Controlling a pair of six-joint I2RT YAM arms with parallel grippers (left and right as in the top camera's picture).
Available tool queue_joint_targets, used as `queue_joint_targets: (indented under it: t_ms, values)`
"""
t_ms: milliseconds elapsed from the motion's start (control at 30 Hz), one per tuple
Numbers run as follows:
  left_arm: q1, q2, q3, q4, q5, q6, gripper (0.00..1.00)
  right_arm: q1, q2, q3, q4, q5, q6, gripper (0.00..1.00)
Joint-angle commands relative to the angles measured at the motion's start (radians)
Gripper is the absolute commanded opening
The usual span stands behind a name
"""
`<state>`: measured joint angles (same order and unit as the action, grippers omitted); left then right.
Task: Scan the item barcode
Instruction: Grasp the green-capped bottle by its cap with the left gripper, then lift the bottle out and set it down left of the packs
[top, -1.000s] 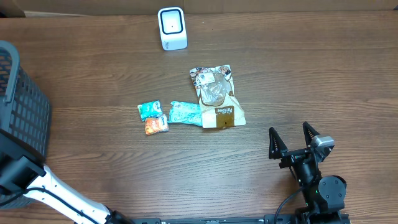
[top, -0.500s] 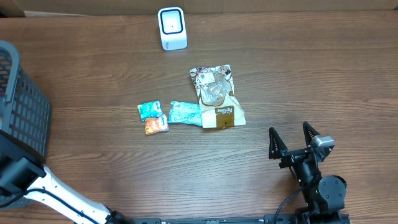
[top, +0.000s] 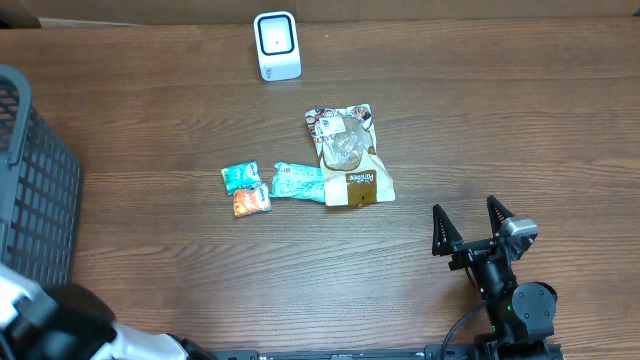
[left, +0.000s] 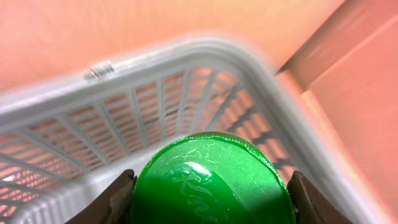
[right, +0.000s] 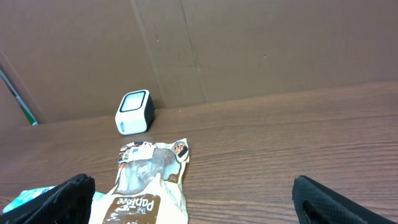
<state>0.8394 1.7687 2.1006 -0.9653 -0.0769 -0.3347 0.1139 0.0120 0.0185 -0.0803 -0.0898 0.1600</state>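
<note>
Counter (top: 500, 120) of dark wood, seen from overhead, carrying everything loose; grey mesh basket (top: 40, 190) at its left edge, well apart from the goods, probably as the bin that items come out of or go into; left arm (top: 60, 320) only a blur at the lower left corner beside that basket; its wrist view looks down past the basket rim, so the arm evidently works over the basket.

Brown pouch (top: 347, 155) flat near mid-counter, printed face up; white scanner (top: 277, 45) upright at the far edge, window facing the arms so that a barcode can be presented to it.

Right gripper (top: 463, 205) at the near right, jaws spread wide and holding nothing, parked clear of the goods.

Left gripper (left: 212, 196) closed on a green item (left: 211, 162), one finger at either side of its rounded, glossy body; this is judged the item to be scanned, held above the basket and far from the scanner; no barcode shows.

Long teal packet (top: 298, 181) touching the pouch's left edge; small teal packet (top: 240, 177) and orange packet (top: 251, 202) just beside it, untouched.
</note>
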Motion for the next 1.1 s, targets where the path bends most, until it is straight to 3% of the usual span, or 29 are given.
queue_joint_targets:
  t_ms: [0, 233, 533, 733, 1067]
  values:
    - [0.000, -0.129, 0.018, -0.010, 0.093, -0.009, 0.30, 0.005, -0.009, -0.010, 0.004, -0.001, -0.001, 1.00]
    - [-0.049, -0.303, 0.018, -0.093, 0.256, -0.009, 0.29, 0.005, -0.009, -0.010, 0.005, -0.001, -0.001, 1.00]
    - [-0.293, -0.352, 0.017, -0.286, 0.275, 0.016, 0.27, 0.005, -0.009, -0.010, 0.004, -0.001, -0.001, 1.00]
    - [-0.452, -0.322, 0.015, -0.433, 0.125, 0.008, 0.22, 0.005, -0.009, -0.010, 0.004, -0.001, -0.001, 1.00]
    - [-0.725, -0.142, 0.015, -0.650, -0.158, -0.117, 0.12, 0.005, -0.009, -0.010, 0.005, -0.001, -0.001, 1.00]
